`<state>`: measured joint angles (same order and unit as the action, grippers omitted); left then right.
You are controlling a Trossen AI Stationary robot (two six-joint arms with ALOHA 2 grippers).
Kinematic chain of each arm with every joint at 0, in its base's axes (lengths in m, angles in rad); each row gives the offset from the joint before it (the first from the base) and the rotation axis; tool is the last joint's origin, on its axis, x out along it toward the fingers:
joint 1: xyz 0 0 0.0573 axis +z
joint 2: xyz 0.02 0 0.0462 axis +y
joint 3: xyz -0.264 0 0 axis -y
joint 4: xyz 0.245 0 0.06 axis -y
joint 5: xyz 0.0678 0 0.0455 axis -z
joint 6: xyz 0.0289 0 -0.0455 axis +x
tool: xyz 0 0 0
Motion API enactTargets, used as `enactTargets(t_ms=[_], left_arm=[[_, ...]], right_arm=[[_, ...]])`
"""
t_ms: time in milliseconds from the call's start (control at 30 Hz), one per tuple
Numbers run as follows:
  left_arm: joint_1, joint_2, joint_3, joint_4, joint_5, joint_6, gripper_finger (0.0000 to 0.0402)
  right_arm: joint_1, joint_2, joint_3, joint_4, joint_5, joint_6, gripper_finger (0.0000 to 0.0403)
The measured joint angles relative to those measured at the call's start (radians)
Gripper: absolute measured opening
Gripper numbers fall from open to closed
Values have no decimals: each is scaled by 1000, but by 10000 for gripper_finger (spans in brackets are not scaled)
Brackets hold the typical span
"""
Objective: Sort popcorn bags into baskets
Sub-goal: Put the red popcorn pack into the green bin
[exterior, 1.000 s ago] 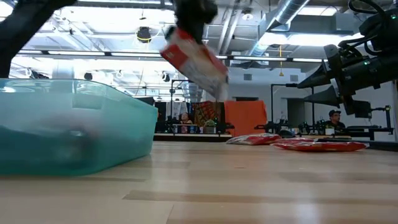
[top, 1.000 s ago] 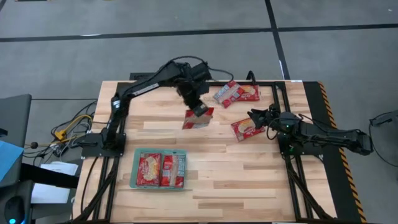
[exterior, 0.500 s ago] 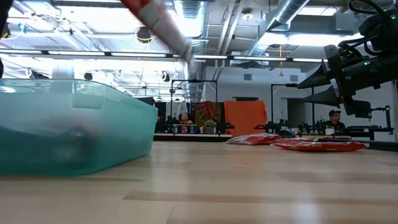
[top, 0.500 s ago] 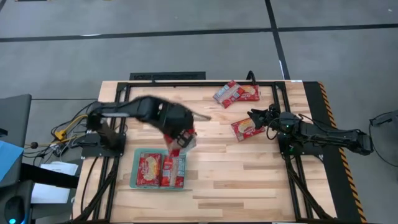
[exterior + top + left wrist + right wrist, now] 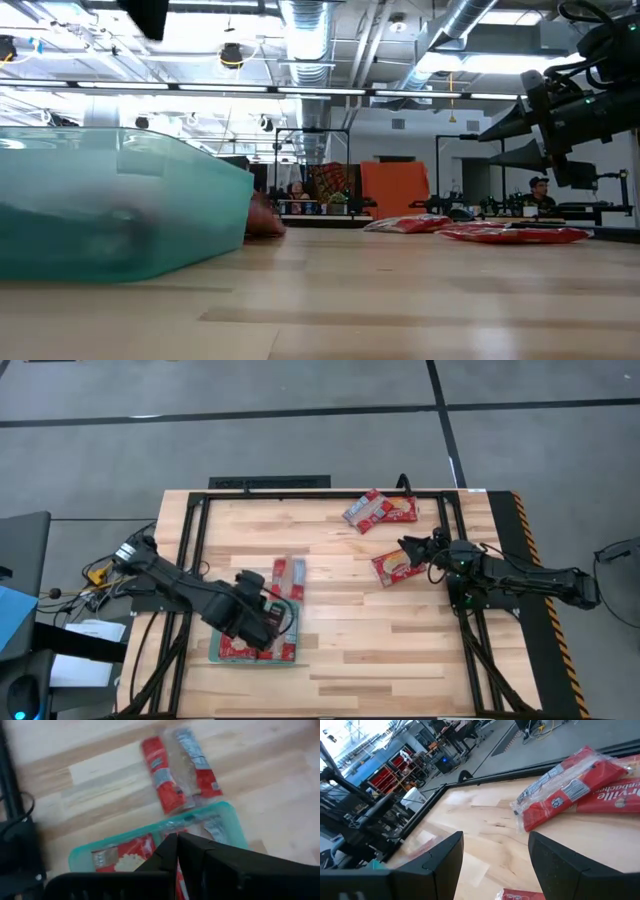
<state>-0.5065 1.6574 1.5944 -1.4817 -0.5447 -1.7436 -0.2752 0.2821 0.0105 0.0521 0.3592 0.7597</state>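
since one red bag (image 5: 288, 577) lay just outside the tray (image 5: 222, 653), the left gripper (image 5: 268, 622), jaws shut and empty, should open and grab it; right jaws (image 5: 412, 547) stayed part open, empty.

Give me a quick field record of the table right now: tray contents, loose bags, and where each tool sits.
tray: shallow teal-green rectangular tray, near the left arm's base
in tray: red popcorn packets lying flat, partly hidden by the arm; number unclear
just outside tray: one red and silver packet on the wood, beside the tray's far edge, not inside
loose bags: a packet cluster at the far edge; one red packet by the right tool
left tool: shut, empty, over the tray
right tool: open, beside that packet, holding nothing
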Motion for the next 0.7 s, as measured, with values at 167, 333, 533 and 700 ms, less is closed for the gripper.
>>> enactTargets(t_ms=[167,333,533,700], left_arm=[[16,-18,-61,78,9,-40,37],[85,-57,-61,104,-10,117,117],[306,-99,-61,112,-19,306,231],[503,-88,-124,343,44,560,276]], right_arm=[[0,0,0,3,-120,3,249],[6,43,0,6,-156,4,249],[26,90,5,8,-152,35,249],[33,142,6,8,-150,27,249]])
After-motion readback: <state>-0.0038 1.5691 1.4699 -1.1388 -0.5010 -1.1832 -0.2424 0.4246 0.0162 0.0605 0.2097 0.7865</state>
